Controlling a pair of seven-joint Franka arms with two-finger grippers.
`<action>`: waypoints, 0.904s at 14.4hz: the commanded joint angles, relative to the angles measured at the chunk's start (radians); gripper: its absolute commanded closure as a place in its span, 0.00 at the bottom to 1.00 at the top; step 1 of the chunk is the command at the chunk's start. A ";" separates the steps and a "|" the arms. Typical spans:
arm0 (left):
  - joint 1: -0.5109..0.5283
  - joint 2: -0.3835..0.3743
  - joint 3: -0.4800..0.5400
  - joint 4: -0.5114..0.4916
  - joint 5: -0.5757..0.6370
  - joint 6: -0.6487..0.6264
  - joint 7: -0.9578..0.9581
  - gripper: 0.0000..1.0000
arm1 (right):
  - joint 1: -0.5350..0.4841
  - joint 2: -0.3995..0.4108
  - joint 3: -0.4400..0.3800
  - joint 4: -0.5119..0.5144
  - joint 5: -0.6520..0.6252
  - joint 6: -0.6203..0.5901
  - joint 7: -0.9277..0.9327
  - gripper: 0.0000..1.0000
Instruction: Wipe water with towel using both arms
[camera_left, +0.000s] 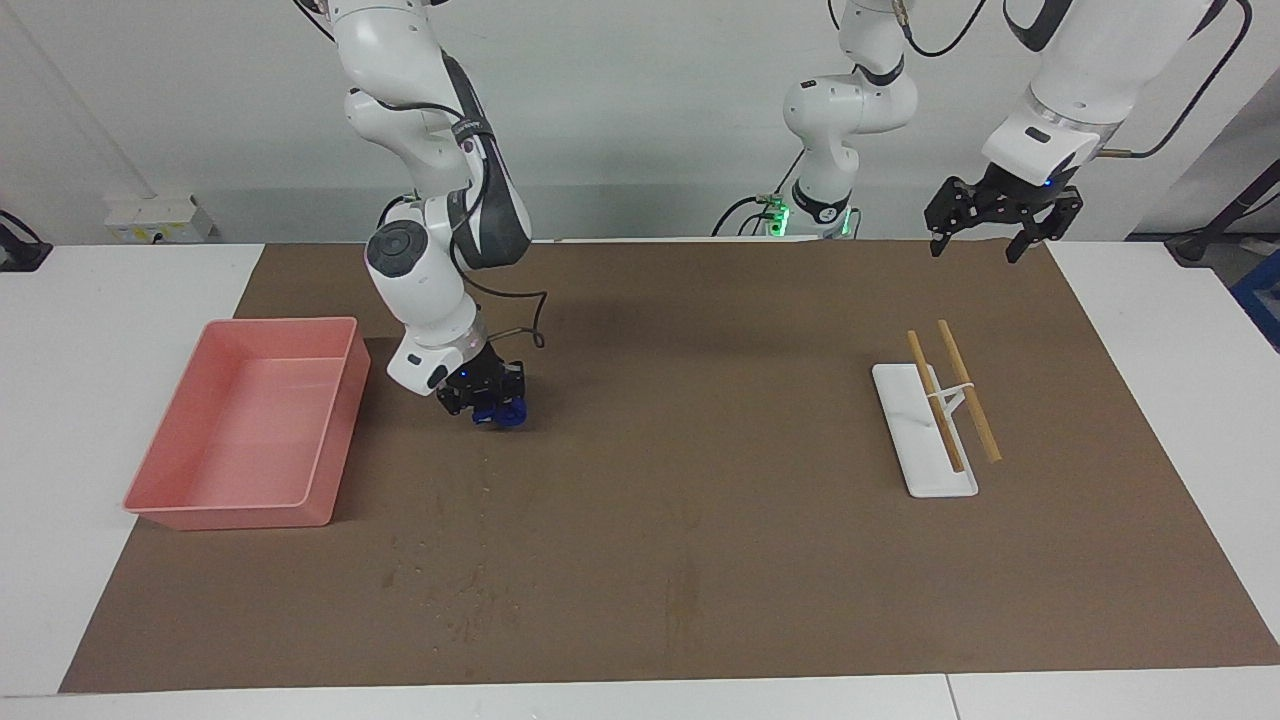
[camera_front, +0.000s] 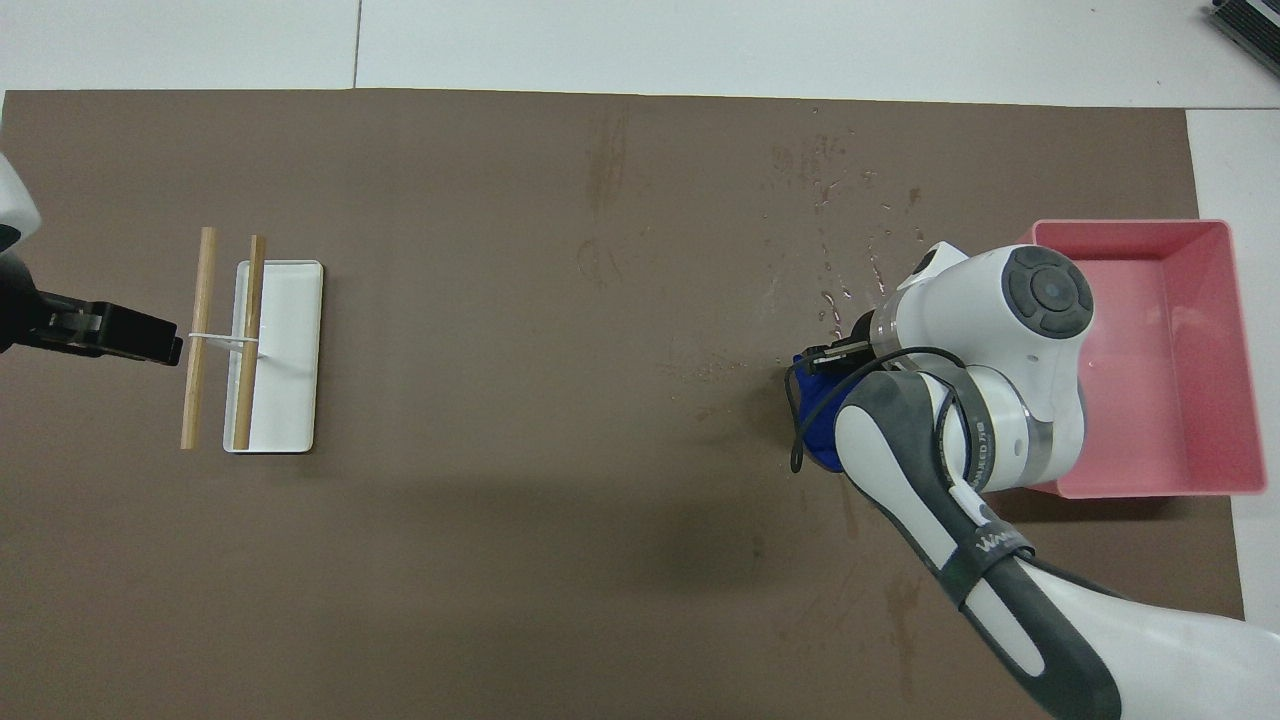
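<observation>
The blue towel (camera_left: 500, 412) is bunched in my right gripper (camera_left: 487, 398), which is shut on it, low over the brown mat beside the pink tray. From overhead, the towel (camera_front: 815, 425) peeks out from under the right arm's wrist, and the right gripper (camera_front: 832, 358) is mostly covered. Water drops (camera_front: 830, 300) speckle the mat just farther from the robots than the towel; the water (camera_left: 455, 590) shows as shiny flecks. My left gripper (camera_left: 977, 250) hangs open and empty, up in the air over the mat's edge at the left arm's end. Only the left gripper's (camera_front: 140, 338) tip shows overhead.
A pink tray (camera_left: 335, 420) stands at the right arm's end, its rim (camera_front: 1130, 228) partly under the right arm's wrist. A white tray (camera_left: 920, 470) carrying two wooden sticks (camera_left: 968, 390) lies at the left arm's end; overhead, this white tray (camera_front: 290, 340) is beside the left gripper.
</observation>
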 joint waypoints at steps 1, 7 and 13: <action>0.002 -0.024 0.000 -0.022 0.011 -0.009 0.004 0.00 | -0.024 -0.021 0.004 -0.029 -0.011 -0.053 -0.012 1.00; 0.002 -0.024 0.000 -0.022 0.011 -0.009 0.004 0.00 | -0.039 -0.090 0.004 -0.154 -0.008 -0.145 0.037 1.00; 0.002 -0.024 0.002 -0.022 0.011 -0.009 0.004 0.00 | -0.022 -0.086 0.005 -0.228 0.061 0.014 0.040 1.00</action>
